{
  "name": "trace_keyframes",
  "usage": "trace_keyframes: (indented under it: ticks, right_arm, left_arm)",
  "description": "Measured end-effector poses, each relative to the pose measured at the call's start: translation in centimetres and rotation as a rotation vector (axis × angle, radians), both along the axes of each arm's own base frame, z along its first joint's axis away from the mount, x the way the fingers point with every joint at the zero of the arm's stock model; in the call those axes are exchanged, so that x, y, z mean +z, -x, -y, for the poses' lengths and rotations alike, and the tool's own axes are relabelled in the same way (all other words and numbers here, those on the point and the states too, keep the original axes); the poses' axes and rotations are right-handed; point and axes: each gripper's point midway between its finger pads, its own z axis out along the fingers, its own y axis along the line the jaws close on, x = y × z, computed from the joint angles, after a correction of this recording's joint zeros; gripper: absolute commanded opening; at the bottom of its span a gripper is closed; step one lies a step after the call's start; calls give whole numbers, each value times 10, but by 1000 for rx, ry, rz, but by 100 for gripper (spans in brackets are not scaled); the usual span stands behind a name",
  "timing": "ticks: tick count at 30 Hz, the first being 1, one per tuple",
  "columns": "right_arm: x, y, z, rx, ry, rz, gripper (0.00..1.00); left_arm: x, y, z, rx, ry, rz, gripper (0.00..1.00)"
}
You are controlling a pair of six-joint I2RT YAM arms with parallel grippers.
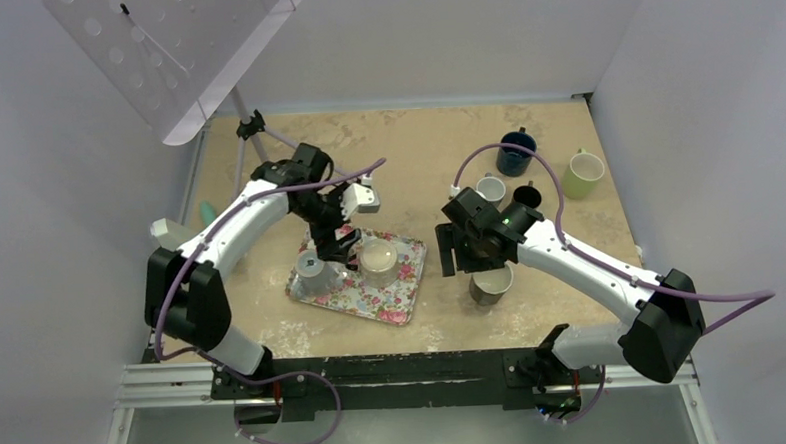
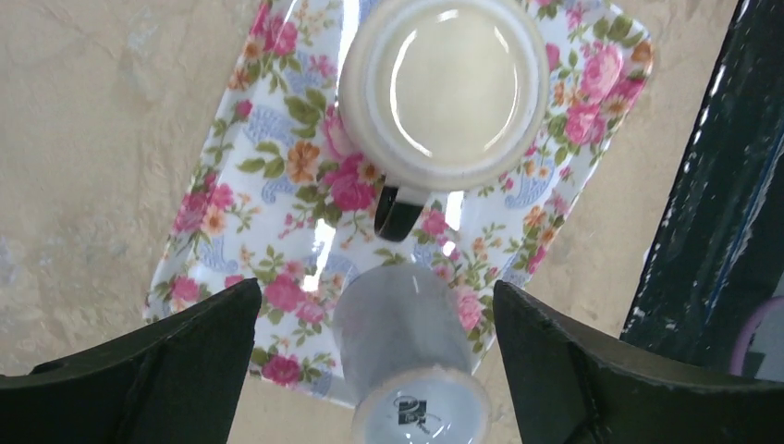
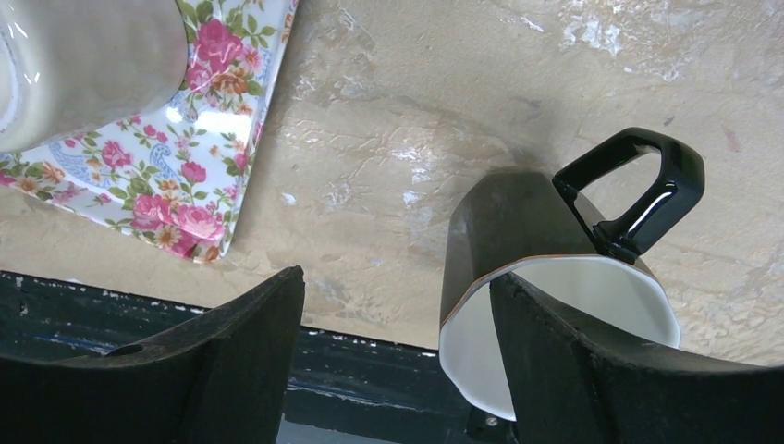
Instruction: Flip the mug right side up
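Note:
On the floral tray [image 1: 400, 300] [image 2: 231, 176] two mugs stand upside down: a grey mug [image 1: 314, 273] [image 2: 399, 328] and a cream mug [image 1: 379, 260] [image 2: 442, 88] with a dark handle. My left gripper [image 1: 332, 247] [image 2: 374, 289] hangs open over the tray. Its fingers [image 2: 199, 347] stand on either side of the grey mug's base without touching it. My right gripper [image 1: 448, 252] [image 3: 396, 276] is open beside a dark mug [image 1: 491, 285] [image 3: 504, 231] with a white inside, which stands upright on the table. The right finger covers part of that mug's opening.
Blue [image 1: 515, 154], green [image 1: 583, 173], white [image 1: 491, 189] and black [image 1: 528, 196] mugs stand at the back right. A tripod [image 1: 248, 130] with a white perforated panel [image 1: 176, 51] rises at the back left. The dark base rail [image 1: 375, 368] runs along the near edge.

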Motion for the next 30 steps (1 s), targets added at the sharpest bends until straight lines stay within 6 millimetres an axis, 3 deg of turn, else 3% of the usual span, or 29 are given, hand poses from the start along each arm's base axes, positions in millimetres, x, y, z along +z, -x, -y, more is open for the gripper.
trace_keyframes:
  ticks: [4, 8, 15, 21, 22, 23, 24, 30]
  right_arm:
    - [1, -1, -1, 2, -4, 5, 76]
    - [5, -4, -3, 11, -7, 16, 76]
    - [8, -8, -5, 19, -4, 28, 76]
    - [8, -8, -5, 18, -4, 28, 76]
    - [8, -8, -5, 18, -4, 27, 76]
    - [8, -8, -4, 18, -4, 27, 76]
    - [8, -8, -4, 18, -3, 27, 76]
    - [11, -6, -2, 16, -4, 34, 76]
  left_arm:
    - [-15, 12, -21, -37, 12, 18, 77]
    - [-42, 22, -17, -59, 17, -5, 73]
    - [-58, 7, 3, -69, 40, 72, 60]
    - [-67, 6, 13, -68, 42, 58, 33]
    - [-68, 6, 13, -68, 41, 54, 22]
    - [-69, 6, 13, -67, 40, 51, 6]
    - [-70, 7, 13, -65, 38, 45, 0]
    - [-70, 7, 15, -59, 40, 40, 0]
